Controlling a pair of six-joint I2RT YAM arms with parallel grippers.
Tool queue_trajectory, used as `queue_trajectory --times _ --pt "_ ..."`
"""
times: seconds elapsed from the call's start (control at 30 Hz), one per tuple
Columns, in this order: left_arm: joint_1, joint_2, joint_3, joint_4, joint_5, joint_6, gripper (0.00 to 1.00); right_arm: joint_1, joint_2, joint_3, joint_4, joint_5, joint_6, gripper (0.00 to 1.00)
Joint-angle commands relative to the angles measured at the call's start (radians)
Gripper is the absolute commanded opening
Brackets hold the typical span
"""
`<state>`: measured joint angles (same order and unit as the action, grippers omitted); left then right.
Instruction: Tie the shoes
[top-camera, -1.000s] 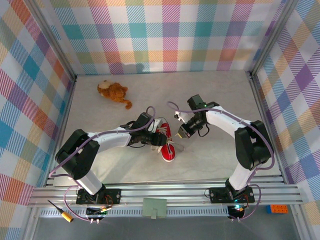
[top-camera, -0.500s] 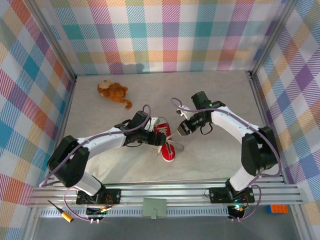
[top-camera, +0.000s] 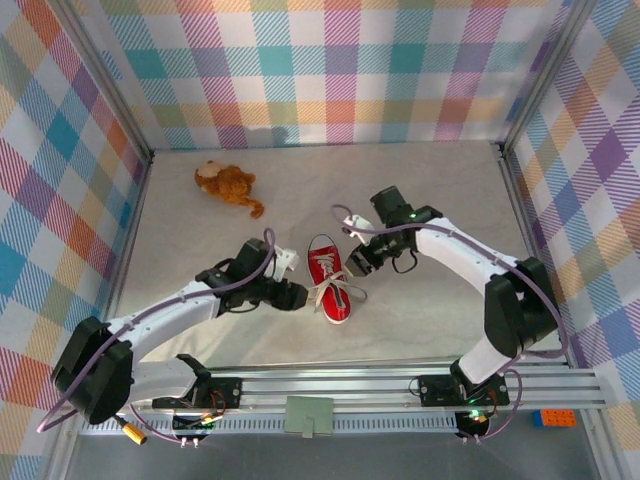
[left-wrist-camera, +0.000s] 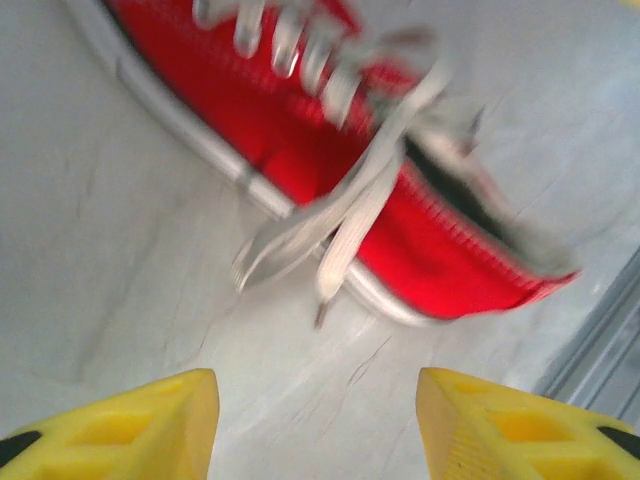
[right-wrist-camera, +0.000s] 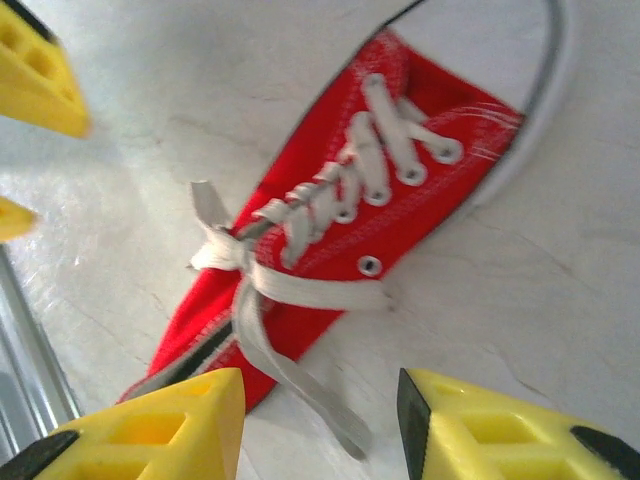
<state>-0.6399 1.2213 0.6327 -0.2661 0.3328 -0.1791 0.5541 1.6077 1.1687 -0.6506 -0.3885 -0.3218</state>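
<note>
The red sneaker lies on the table between the two arms, its white toe cap toward the back. Its white laces are crossed into a knot over the tongue, and loose ends trail off both sides. My left gripper stands open just left of the shoe, with only bare table between its yellow fingers. My right gripper is open at the shoe's right side. One loose lace end lies on the table between its fingers, ungripped.
A brown plush toy lies at the back left. Plaid walls close in the table on three sides. A metal rail runs along the near edge. The left gripper's yellow fingertips show at the right wrist view's top left.
The left arm has drawn back to the left, off the shoe. The right gripper has opened and risen a little beside the shoe. The laces now lie loose on the shoe and table.
</note>
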Motion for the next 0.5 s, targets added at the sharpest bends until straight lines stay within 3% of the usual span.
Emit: queue_trajectory --times 0.0,0.17,0.47 --pt "-0.02 0.043 -0.044 0.142 0.037 -0.006 0.53 0.054 0.075 0.043 0.027 -0.047 0.022 0.44" --pt "-0.054 0.138 -0.08 0.29 0.032 -0.026 0.53 0.102 0.136 0.053 0.051 -0.024 0.047 0.45" --pt "-0.063 0.282 -0.064 0.4 0.038 -0.031 0.52 0.108 0.191 0.093 0.054 0.023 0.083 0.42"
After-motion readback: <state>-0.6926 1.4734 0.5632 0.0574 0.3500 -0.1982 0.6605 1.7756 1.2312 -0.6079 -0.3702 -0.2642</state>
